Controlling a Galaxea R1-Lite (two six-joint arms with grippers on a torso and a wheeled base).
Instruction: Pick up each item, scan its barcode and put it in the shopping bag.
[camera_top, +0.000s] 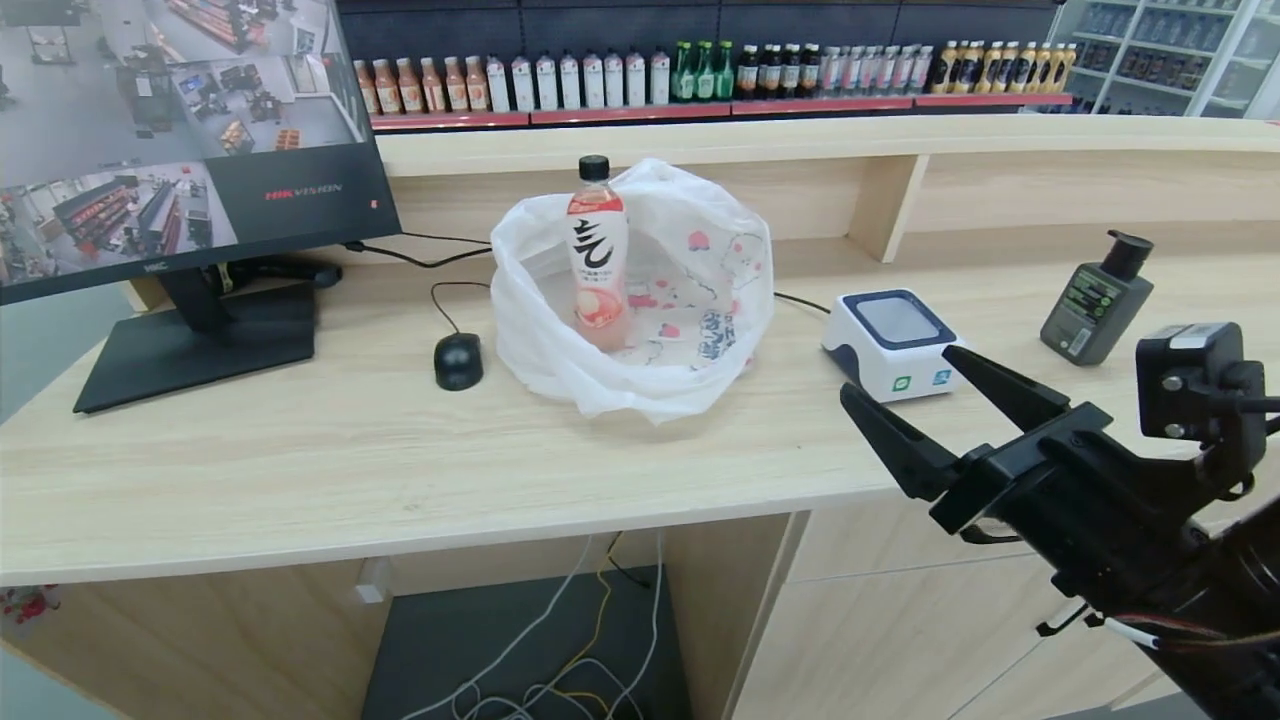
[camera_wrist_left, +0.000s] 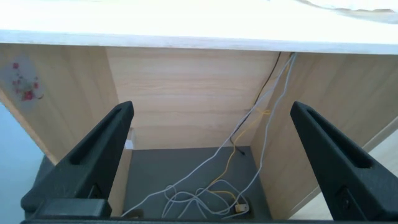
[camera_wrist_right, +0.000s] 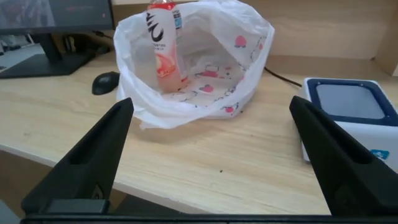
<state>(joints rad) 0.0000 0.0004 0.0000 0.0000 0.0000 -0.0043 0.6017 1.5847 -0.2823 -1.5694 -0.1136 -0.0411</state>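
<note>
Wooden counter (camera_top: 300, 470); white shopping bag (camera_top: 640, 385) at its middle. My right gripper (camera_top: 897, 370) hangs over the front edge, spread wide, empty. Pink drink bottle (camera_top: 598, 260) stands upright in the bag, so done; grey pump bottle (camera_top: 1095, 300) near the right edge probably remains.

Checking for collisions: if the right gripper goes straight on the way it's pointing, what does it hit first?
Probably the near wall of the shopping bag: the open right gripper aims at it across the counter. The scanner sits beside that line; depth is unclear.
</note>
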